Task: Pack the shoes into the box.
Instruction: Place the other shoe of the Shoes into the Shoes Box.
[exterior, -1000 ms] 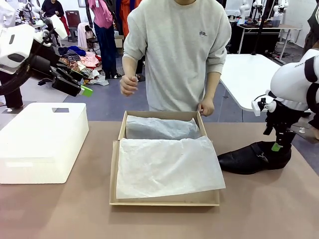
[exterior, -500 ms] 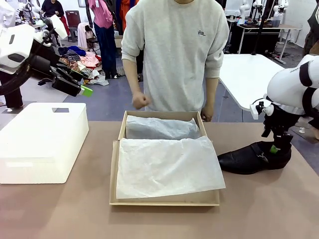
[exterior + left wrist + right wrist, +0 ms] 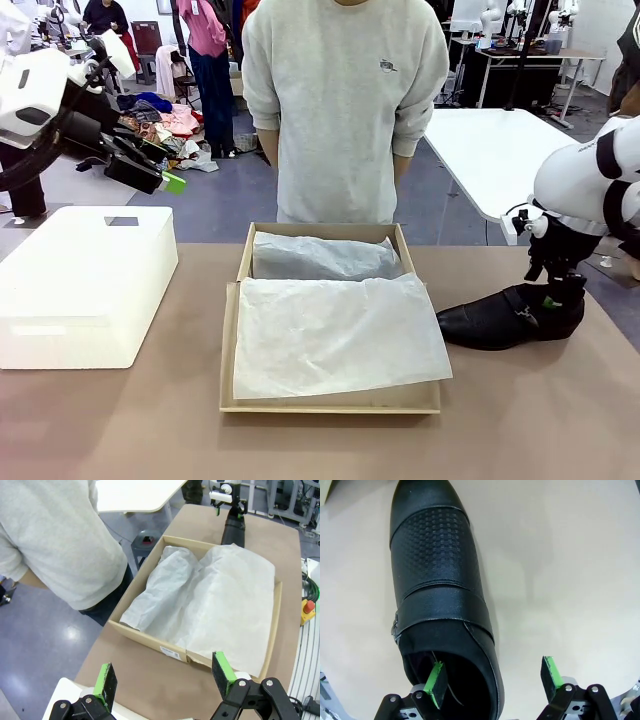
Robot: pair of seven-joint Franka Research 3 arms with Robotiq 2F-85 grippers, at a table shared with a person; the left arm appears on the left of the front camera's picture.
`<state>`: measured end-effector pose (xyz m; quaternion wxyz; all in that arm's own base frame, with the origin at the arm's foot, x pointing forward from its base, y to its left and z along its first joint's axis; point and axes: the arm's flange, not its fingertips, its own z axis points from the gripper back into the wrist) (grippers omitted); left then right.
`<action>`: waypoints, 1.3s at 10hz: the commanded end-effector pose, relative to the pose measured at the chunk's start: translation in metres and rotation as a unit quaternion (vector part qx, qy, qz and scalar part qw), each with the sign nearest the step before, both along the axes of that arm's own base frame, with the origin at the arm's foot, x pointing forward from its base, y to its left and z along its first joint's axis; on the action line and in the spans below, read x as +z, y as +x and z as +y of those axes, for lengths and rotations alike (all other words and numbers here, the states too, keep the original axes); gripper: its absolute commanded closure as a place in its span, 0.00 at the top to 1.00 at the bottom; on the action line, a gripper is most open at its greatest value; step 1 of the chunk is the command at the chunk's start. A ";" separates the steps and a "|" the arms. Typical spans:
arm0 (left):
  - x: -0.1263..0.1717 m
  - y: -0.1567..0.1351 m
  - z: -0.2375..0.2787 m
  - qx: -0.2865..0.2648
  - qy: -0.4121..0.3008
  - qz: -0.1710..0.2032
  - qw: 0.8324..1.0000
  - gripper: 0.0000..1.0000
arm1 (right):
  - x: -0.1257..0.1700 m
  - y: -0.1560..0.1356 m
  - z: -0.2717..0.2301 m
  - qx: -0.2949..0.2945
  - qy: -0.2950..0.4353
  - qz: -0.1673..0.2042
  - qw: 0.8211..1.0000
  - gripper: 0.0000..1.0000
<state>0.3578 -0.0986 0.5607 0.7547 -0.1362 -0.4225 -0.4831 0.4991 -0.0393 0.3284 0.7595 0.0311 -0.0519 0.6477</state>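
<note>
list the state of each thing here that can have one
box: open, lined
tissue paper: spread over the near part, bunched at the far side
shoe: on the table beside the box, unpacked
left gripper: open, empty
right gripper: open, straddling the shoe's heel wall

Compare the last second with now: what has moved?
The right gripper came down slightly over the heel of the shoe, jaws open, one finger inside its opening. The person drew both hands back from the box. Box, tissue and left gripper stayed put.
</note>
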 end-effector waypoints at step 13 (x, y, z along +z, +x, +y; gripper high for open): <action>-0.001 0.001 0.001 -0.006 -0.004 0.001 1.000 1.00 | 0.007 0.001 -0.018 -0.027 0.032 0.013 0.999 0.00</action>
